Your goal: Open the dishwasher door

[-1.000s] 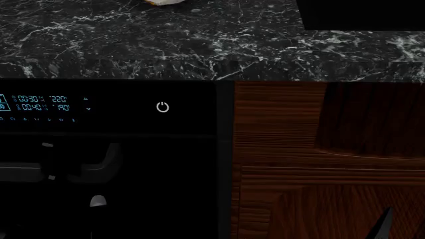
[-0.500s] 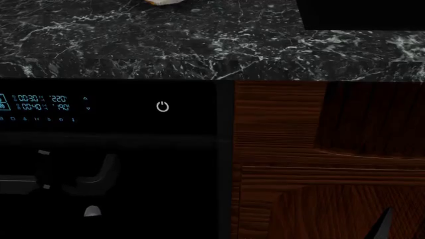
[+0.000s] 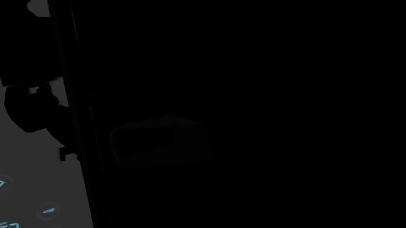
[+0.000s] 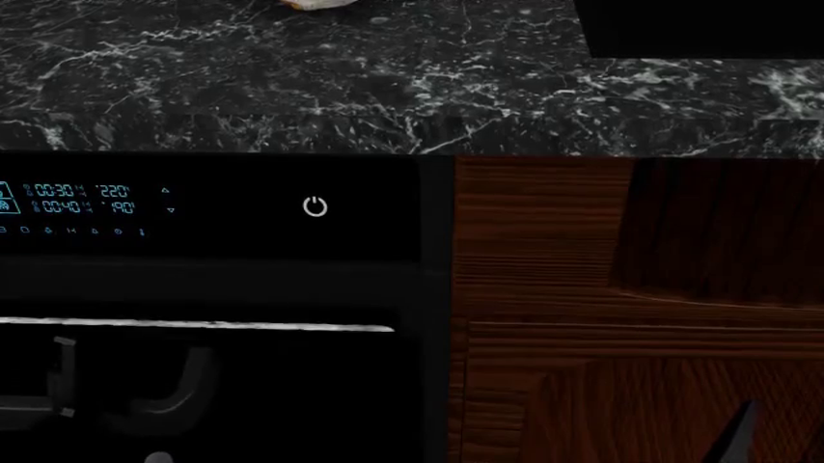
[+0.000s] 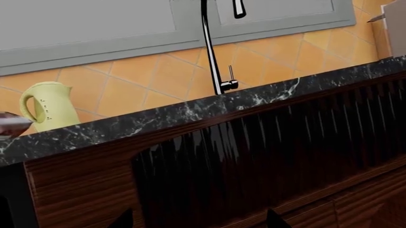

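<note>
The dishwasher door [image 4: 296,386] is a glossy black panel under the control strip [image 4: 193,207] with cyan digits and a white power icon. It is tilted out a little, and its top edge [image 4: 258,327] shows as a thin light line. My left gripper [image 4: 62,386] is at the lower left, closed round the dark bar handle [image 4: 19,413]. The left wrist view is almost all black, with only part of the control strip [image 3: 25,199] showing. My right gripper [image 5: 199,219] is open and empty in front of the wood cabinet; one fingertip [image 4: 740,434] shows in the head view.
A black marble counter [image 4: 386,87] runs above, with the black sink basin [image 4: 696,29] at the back right. A reddish-brown wood cabinet [image 4: 580,338] stands to the right of the door. The right wrist view shows a yellow kettle [image 5: 47,107] and a faucet [image 5: 212,47].
My left gripper and the handle have moved down and toward me. The door's top has swung away from the control strip, so its light top edge is now in view. The right arm is still.
</note>
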